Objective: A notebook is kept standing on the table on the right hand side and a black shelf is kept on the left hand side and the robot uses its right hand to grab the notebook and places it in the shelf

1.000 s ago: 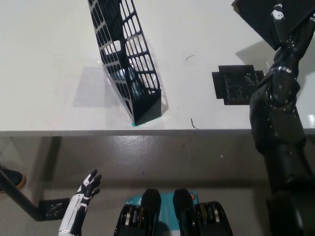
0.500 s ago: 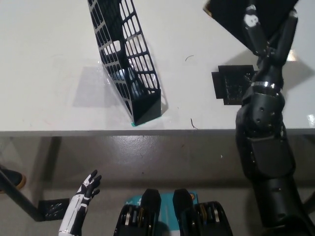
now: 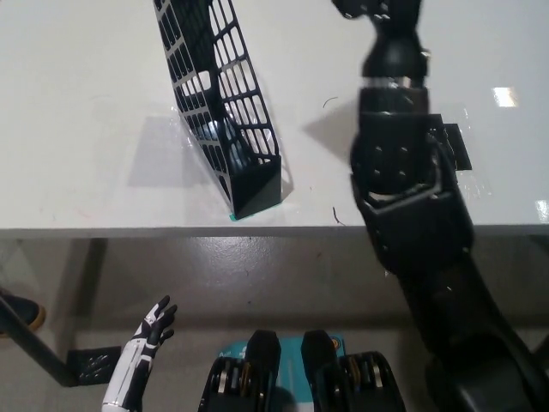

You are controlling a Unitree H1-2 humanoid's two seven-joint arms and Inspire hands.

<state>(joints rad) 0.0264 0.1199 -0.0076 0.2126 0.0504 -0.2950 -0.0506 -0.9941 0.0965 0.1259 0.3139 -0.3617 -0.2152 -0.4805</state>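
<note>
The black mesh shelf [image 3: 225, 112] stands tilted on the white table [image 3: 86, 103], left of centre, its closed end near the front edge. My black right arm [image 3: 403, 172] reaches up over the table just right of the shelf. The right hand [image 3: 377, 7] is mostly cut off by the picture's top edge, so its grip is hidden. No notebook shows in this view. My white left hand [image 3: 153, 328] hangs open below the table at the lower left, holding nothing.
A flat black patch [image 3: 453, 146] lies on the table behind my right arm, partly hidden by it. The table's front edge [image 3: 171, 230] runs across the middle of the picture. A dark shoe [image 3: 19, 311] and a black floor bracket [image 3: 90, 365] sit at the lower left.
My right arm has swung left from the table's far right toward the shelf. The black notebook it held at the top right has gone out of the picture.
</note>
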